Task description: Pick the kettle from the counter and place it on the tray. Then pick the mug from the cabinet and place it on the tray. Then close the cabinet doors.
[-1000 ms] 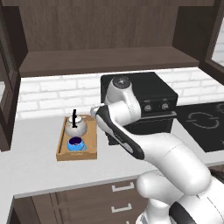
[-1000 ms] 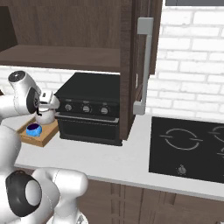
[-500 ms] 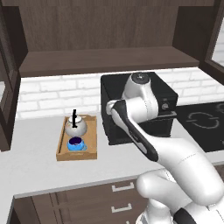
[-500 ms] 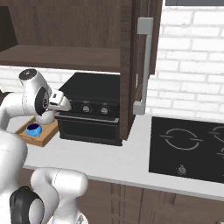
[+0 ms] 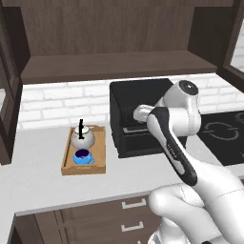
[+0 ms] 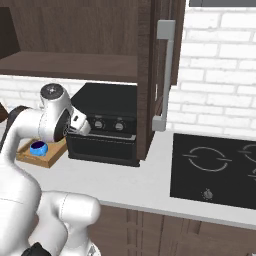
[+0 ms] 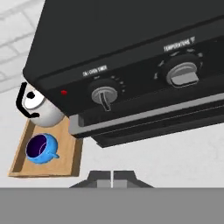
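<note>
The light-wood tray (image 5: 68, 162) lies on the pale counter (image 5: 33, 183), left of a black oven-like box. On it stand the silvery kettle (image 5: 82, 137), at the back, and the blue mug (image 5: 82, 156) in front of it. My gripper (image 7: 112, 176) is shut on nothing, its tips pressed together; it hangs before the oven's knob panel, right of the tray. The hand view has the kettle (image 7: 38, 107), mug (image 7: 40, 148) and tray (image 7: 63, 162) at lower left. The cabinet (image 5: 114, 64) stands open over an empty shelf, with its doors (image 6: 166, 75) swung out.
The black oven-like box (image 5: 136, 102) with three knobs (image 7: 103, 94) sits close in front of the hand. A black cooktop (image 6: 215, 169) lies in the counter to the right. The open right door's silver bar handle (image 6: 164, 75) hangs beside the oven.
The arm has swung right, from over the tray to the front of the black oven. The gripper has gone from open to shut, empty. Kettle and mug stay on the tray.
</note>
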